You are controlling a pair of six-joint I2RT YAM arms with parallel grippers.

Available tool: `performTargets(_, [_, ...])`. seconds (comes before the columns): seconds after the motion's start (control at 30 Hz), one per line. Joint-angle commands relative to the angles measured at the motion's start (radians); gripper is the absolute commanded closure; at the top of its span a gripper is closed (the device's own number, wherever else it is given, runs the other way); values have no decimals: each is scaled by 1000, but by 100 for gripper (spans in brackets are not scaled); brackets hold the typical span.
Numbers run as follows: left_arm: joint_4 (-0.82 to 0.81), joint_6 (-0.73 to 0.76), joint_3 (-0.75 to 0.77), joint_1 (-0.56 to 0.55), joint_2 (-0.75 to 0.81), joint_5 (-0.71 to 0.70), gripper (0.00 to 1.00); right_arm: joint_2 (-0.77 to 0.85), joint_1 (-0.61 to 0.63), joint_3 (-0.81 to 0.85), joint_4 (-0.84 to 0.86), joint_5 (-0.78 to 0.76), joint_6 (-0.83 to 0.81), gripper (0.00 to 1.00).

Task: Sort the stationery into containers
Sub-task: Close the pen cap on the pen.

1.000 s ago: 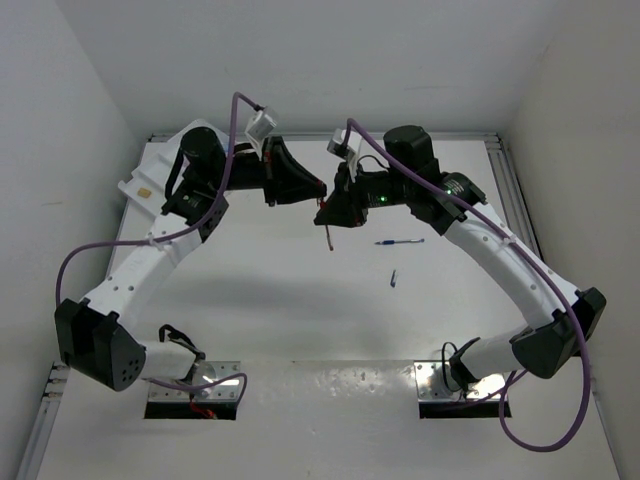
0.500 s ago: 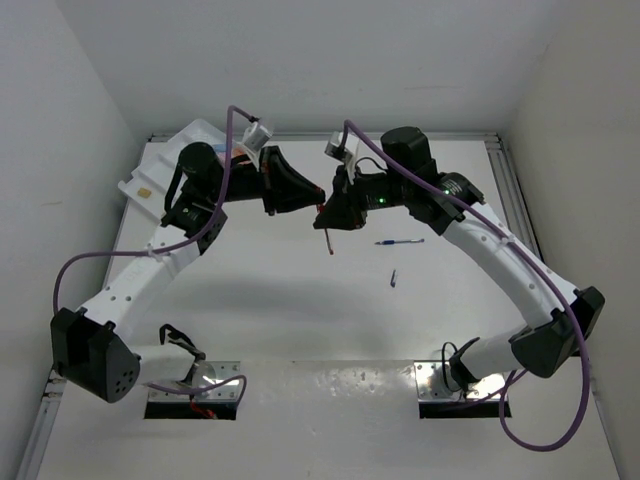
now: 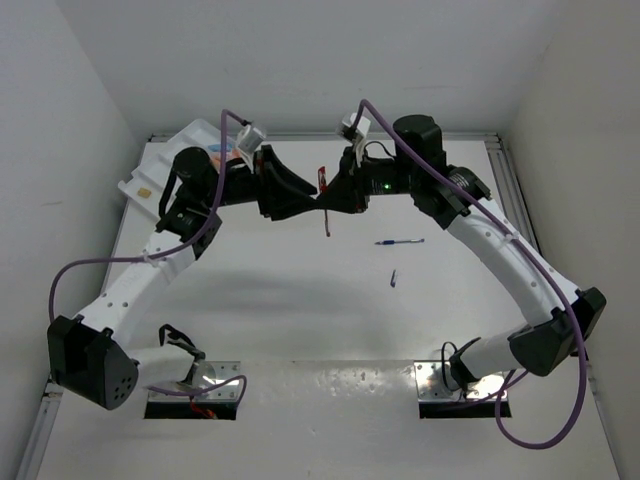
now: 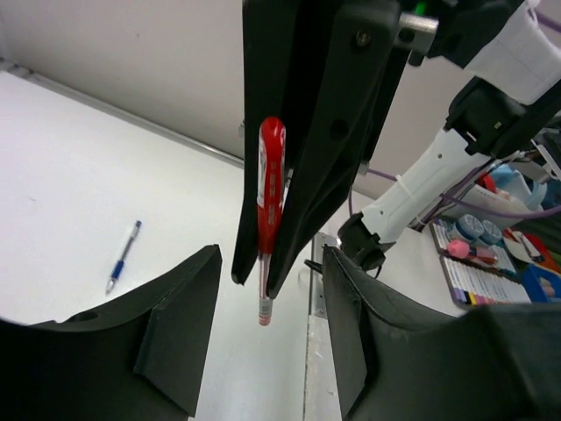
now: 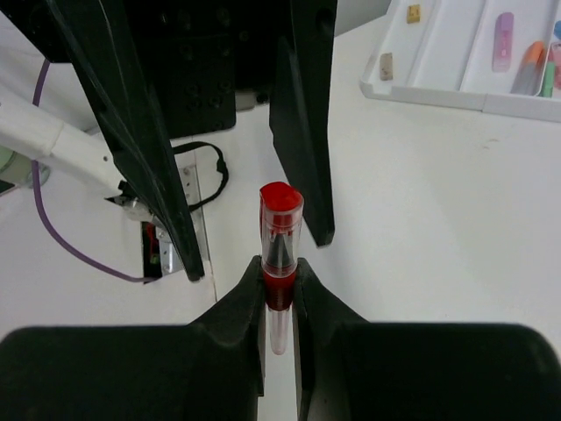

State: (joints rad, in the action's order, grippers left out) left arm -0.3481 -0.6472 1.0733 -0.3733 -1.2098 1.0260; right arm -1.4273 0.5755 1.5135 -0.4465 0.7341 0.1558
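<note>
A thin red pen (image 3: 322, 180) hangs above the table's middle, and my right gripper (image 3: 331, 203) is shut on it. In the right wrist view the jaws pinch the red pen (image 5: 280, 237) just below its clear cap, gripper (image 5: 280, 285). My left gripper (image 3: 312, 198) stands open, its fingers (image 4: 175, 333) on either side of the pen (image 4: 271, 175) without touching it. The white tray (image 5: 438, 92) holds a pink marker (image 5: 503, 28), an orange marker (image 5: 529, 66) and small beige erasers (image 5: 386, 61). A blue pen (image 3: 400, 241) lies on the table.
A tiny bluish piece (image 3: 393, 278) lies near the blue pen. The tray (image 3: 140, 185) sits at the far left corner, partly hidden behind the left arm. White walls close in on three sides. Metal base plates (image 3: 195, 385) sit at the near edge.
My left jaws have opened and let go of the red pen, which stays in the right gripper. The right wrist has tilted, so the pen's top now points toward the back.
</note>
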Motion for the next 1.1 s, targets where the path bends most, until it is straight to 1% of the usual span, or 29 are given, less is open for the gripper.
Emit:
performTargets(0.0, [-2, 24, 99, 31, 7, 13, 44, 30, 3, 40, 71, 7, 2, 100])
performTargets(0.07, [0, 29, 134, 51, 9, 6, 42, 34, 1, 40, 66, 5, -7, 100])
performTargets(0.17, [11, 32, 148, 73, 18, 12, 40, 36, -2, 43, 61, 1, -16, 100])
performTargets(0.23, [49, 73, 142, 77, 41, 16, 38, 36, -12, 53, 65, -1, -10, 100])
performTargets(0.27, [79, 101, 117, 79, 49, 19, 38, 33, -14, 63, 72, -2, -7, 100])
performTargets(0.4, [92, 112, 16, 80, 108, 5, 37, 19, -48, 88, 114, -7, 54, 100])
performTargets(0.47, [83, 104, -47, 67, 139, -9, 37, 15, -55, 90, 143, -2, 103, 100])
performTargets(0.57, [80, 103, -102, 31, 159, -35, 37, 4, -57, 91, 181, 5, 172, 100])
performTargets(0.73, [57, 106, -113, -3, 155, -101, 37, -22, -54, 100, 249, 24, 295, 100])
performTargets(0.8, [38, 97, -111, -13, 144, -119, 37, -25, -46, 102, 264, 33, 323, 100])
performTargets(0.93, [-31, 61, -115, -32, 125, -141, 37, -33, -25, 102, 262, 34, 327, 100])
performTargets(1.07, [-49, 49, -115, -52, 108, -147, 38, -33, -13, 88, 258, 42, 333, 100])
